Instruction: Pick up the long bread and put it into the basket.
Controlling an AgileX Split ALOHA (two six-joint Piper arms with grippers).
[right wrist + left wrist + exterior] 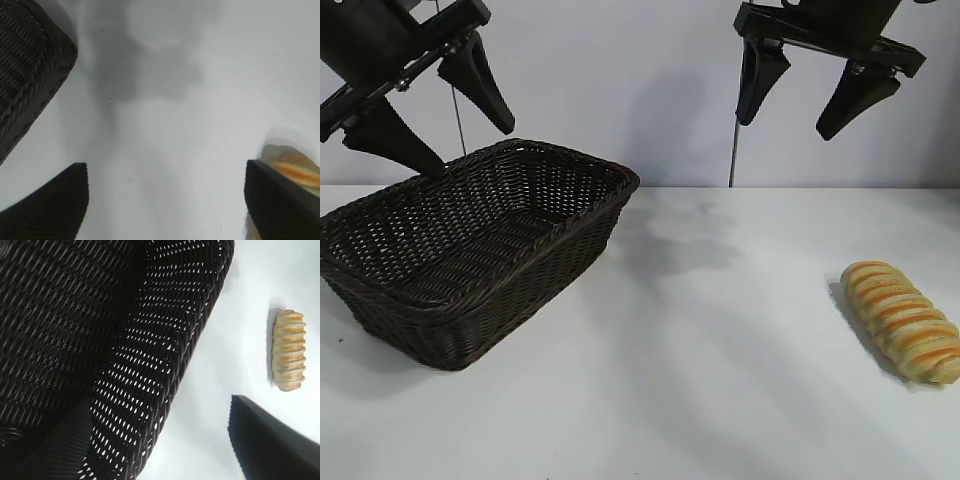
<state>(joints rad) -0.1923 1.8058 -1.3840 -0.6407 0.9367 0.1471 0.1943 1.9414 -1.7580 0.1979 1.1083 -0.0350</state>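
Note:
The long bread [902, 320], pale yellow with orange-brown ridges, lies on the white table at the right near the front. It also shows in the left wrist view as the bread [288, 350] and partly behind a finger in the right wrist view [292, 160]. The dark woven basket [582, 232] stands at the left, empty. My right gripper [788, 118] hangs open high above the table, behind and left of the bread. My left gripper [475, 150] hangs open above the basket's far edge, nothing between its fingers.
The white table [720, 350] stretches between basket and bread. A thin vertical rod [732, 150] stands against the back wall. The basket's wall [170, 365] fills much of the left wrist view, and its corner [25, 75] shows in the right wrist view.

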